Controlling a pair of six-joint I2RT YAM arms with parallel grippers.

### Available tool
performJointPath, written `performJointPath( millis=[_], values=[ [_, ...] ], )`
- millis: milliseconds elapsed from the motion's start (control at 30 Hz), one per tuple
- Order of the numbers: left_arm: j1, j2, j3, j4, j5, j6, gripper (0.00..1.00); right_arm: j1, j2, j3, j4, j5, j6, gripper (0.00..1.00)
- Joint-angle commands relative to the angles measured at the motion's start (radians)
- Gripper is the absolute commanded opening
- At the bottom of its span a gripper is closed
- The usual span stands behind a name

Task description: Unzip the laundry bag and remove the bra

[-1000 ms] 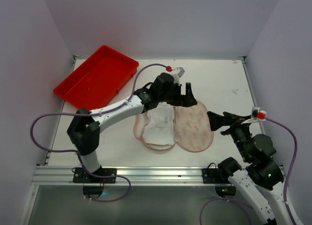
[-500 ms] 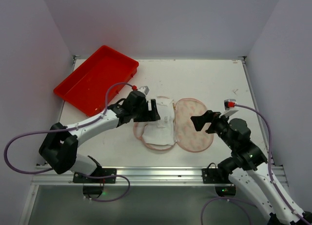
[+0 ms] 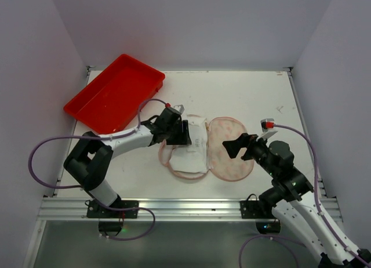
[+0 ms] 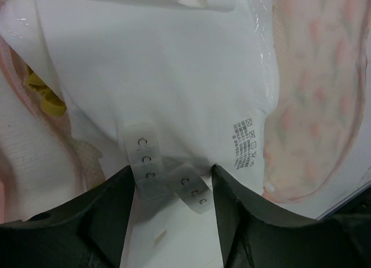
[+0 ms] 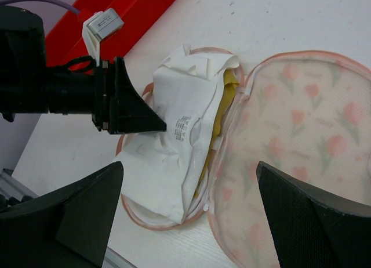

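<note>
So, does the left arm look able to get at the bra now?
Probably yes. The bag lies open, the bra sits uncovered in it, and the left hand has its open fingers either side of the bra's clasp tabs.

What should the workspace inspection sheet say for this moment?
Surface: white table, faint mark far right.
Job's things: laundry bag unzipped, lying open; white bra in its left half.
Clutter: red tray at far-left corner.
Grippers: left gripper jaws apart around the bra's hook tabs; right gripper jaws wide, above the bag's right half.
Cables: purple cables loop off both arms.
Surroundings: plain walls, nothing else seen.
</note>
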Motion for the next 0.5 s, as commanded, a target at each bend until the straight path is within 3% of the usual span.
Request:
performJointPath(
  millis=[0,200,467],
  values=[
    [0.003,0.002,0.048,0.070,0.028,0.022,0.57,0.000,-0.008,-0.009,0.037,-0.025,0.007,0.99],
    [0.002,0.016,0.057,0.084,0.065,0.013,0.30,-0.002,-0.003,-0.008,0.038,-0.014,0.005,0.99],
    [0.000,0.022,0.056,0.090,0.091,0.010,0.07,0.000,-0.002,-0.008,0.038,-0.014,0.004,0.99]
  ],
)
